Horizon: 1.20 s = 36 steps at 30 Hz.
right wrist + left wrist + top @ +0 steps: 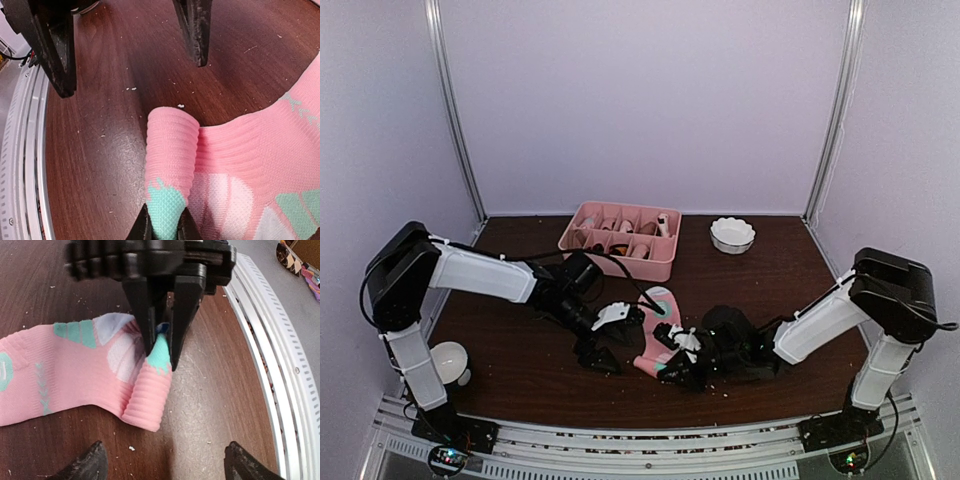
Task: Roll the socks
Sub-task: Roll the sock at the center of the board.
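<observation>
A pink sock [658, 330] with teal and white patches lies flat on the brown table between the two arms. One end of it is rolled into a short ribbed tube [147, 400] [170, 150]. My right gripper [165, 227] [677, 350] is shut on the teal tip of that roll. The same pinch shows from the front in the left wrist view. My left gripper [167, 465] [610, 338] stands open just to the left of the roll, its fingertips [95, 465] wide apart and touching nothing.
A pink divided tray [620, 264] holding several small items stands at the back of the table. A white scalloped bowl [732, 235] sits to its right. A white cup [450, 360] is by the left arm's base. The metal rail [280, 390] runs close by.
</observation>
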Tool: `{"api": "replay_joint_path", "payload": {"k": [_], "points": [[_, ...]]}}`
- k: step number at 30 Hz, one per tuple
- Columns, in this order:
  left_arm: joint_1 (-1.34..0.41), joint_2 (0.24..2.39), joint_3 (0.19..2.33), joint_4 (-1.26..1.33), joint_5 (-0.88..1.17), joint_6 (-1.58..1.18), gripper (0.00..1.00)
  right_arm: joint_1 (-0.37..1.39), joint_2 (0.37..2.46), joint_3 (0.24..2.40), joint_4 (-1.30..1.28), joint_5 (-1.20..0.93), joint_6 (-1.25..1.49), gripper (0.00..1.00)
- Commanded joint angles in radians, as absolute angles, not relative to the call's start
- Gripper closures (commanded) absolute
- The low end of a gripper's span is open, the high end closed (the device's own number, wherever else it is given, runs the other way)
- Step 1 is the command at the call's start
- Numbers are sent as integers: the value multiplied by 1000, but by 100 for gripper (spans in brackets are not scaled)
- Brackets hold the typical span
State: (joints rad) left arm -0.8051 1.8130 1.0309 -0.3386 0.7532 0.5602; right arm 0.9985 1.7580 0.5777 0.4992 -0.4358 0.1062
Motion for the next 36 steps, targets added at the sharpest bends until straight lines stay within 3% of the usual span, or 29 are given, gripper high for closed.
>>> {"api": "replay_joint_path", "payload": {"k": [1, 14, 19, 23, 28, 30, 33, 36], "points": [[-841, 1811, 1022, -251, 709, 605, 20, 935, 1879, 533, 313, -486, 220, 100], [-887, 1953, 1148, -254, 680, 610, 42, 924, 1922, 511, 371, -528, 266, 100], [-887, 2003, 1193, -269, 690, 573, 56, 923, 1920, 514, 373, -531, 265, 100], [-886, 2051, 1256, -323, 704, 538, 78, 924, 1891, 501, 395, -516, 257, 100], [-872, 2096, 1316, -410, 770, 506, 83, 927, 1851, 479, 402, -486, 236, 99], [-871, 2098, 1325, -431, 771, 505, 90, 928, 1841, 474, 406, -484, 232, 99], [-871, 2120, 1353, -470, 752, 485, 99, 935, 1820, 468, 415, -468, 223, 95], [-871, 2145, 1386, -528, 728, 471, 100, 958, 1756, 442, 440, -381, 208, 81]]}}
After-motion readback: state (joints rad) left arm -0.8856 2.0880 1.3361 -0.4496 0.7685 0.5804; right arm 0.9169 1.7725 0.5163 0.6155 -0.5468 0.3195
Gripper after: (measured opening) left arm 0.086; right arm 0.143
